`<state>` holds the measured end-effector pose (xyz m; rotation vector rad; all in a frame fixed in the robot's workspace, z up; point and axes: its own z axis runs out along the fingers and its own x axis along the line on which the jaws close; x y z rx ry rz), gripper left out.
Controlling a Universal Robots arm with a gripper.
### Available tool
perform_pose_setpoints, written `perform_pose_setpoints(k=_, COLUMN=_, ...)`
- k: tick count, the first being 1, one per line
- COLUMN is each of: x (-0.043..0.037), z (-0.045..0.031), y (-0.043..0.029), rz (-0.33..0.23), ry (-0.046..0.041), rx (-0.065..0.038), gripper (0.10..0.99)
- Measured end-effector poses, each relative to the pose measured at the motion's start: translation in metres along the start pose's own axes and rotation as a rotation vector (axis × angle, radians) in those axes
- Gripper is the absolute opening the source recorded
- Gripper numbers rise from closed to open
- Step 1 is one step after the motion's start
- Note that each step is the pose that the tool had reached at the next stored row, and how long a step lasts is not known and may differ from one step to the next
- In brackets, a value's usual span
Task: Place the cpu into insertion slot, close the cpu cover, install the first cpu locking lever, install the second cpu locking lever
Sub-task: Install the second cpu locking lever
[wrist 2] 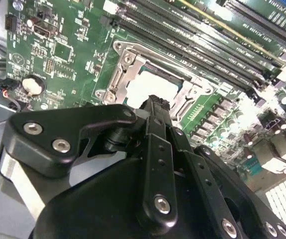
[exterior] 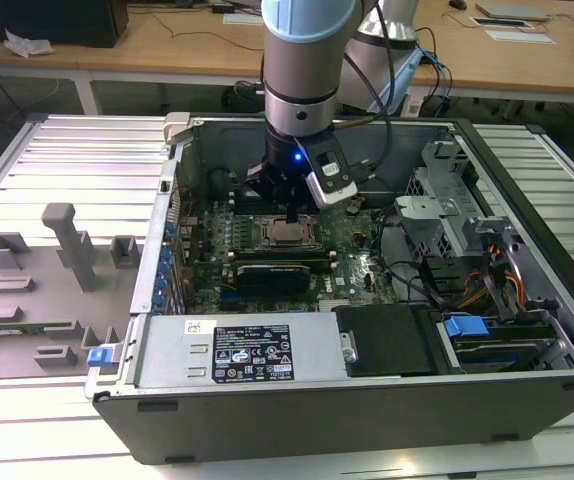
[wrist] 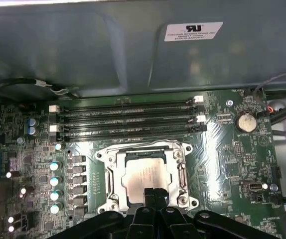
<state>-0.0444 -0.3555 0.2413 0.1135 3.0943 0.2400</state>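
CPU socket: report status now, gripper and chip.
Gripper fingertips together, low over the cpu. Cpu seated in the insertion slot; cpu cover down around it. Nothing blocking the socket.

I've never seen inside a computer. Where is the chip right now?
The cpu sits in the insertion slot in the middle of the green board, beside the long black memory slots, with the gripper right above its edge.
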Motion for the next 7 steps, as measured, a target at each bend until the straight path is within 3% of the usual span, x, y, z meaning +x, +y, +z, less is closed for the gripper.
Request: perform_pose_setpoints(k=7, x=0.0001, z=-0.0001, y=0.0, rz=0.0, ry=-0.0001, rx=0.002, gripper=0.106)
